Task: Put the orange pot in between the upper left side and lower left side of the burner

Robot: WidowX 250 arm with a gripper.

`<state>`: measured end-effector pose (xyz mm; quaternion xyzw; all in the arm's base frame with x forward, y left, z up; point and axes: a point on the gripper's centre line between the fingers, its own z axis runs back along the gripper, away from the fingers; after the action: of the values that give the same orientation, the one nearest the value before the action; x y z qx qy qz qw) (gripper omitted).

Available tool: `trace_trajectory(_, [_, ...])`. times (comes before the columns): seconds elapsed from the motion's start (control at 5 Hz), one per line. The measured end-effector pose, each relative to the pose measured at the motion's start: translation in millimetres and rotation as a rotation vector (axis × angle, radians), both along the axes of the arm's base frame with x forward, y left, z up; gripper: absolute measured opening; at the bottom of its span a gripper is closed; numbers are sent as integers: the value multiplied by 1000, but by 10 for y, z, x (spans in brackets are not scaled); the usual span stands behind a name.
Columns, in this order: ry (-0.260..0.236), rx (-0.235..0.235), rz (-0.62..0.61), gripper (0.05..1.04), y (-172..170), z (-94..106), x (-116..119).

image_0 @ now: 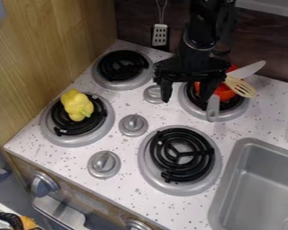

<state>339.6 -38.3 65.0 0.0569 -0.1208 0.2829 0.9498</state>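
Where four burners (pixel 148 177) share one stovetop (pixel 164 114), a lone orange pot (pixel 226 93) sits at the upper right

The white, dark-speckled stovetop adjoins one smooth grey sink (pixel 231 179) with rounded corners. Each burner pairs a round metallic pan with black coils. Above the upper-right one hangs the black gripper (pixel 185 101), jaws wide apart, nothing visible between them; whether one touches the pot is unclear. The pot is rounded, bright orange-red, partly hidden behind that jaw. Beside it lie a flat pale utensil (pixel 249 69) and a slotted, wood-coloured one (pixel 240 86). One lumpy yellow pepper (pixel 77 104) rests on the left burner. Three round knobs (pixel 133 125) stand between burners.
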Motion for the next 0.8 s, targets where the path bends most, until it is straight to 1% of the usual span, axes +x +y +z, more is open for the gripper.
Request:
trace_trajectory(0.2, [32, 4, 2, 999, 0, -110, -17])
trace_trajectory(0.4, [36, 4, -7, 999, -6, -123, -6])
trace_trajectory(0.6, [6, 13, -2, 999, -7, -80, 93])
trace_trajectory(0.8, [-35, 28, 13, 999, -15, -45, 172])
